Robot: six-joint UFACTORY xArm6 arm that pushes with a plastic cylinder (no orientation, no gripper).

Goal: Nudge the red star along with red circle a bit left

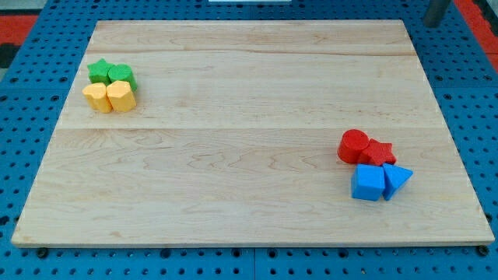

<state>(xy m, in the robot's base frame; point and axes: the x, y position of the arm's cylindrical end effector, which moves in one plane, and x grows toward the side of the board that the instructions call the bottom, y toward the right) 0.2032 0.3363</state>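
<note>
The red circle (354, 145) and red star (380, 152) are seen touching at the board's (249, 93) right, above two blue blocks (368, 184). No writing is seen. The tip of the rod (436, 12) shows at the top right.

Red circle (354, 145): short red cylinder, standing flat on its round face, at the view's right side of the worktop, somewhat below mid-height; top face lit, side wall darker. Red star (380, 152): flat red star-shaped block, lying flat, directly to the view's right of the red circle and touching it; set slightly lower in the view than the circle; its points are hard to count at this size. Both sit as one tight red pair.
</note>
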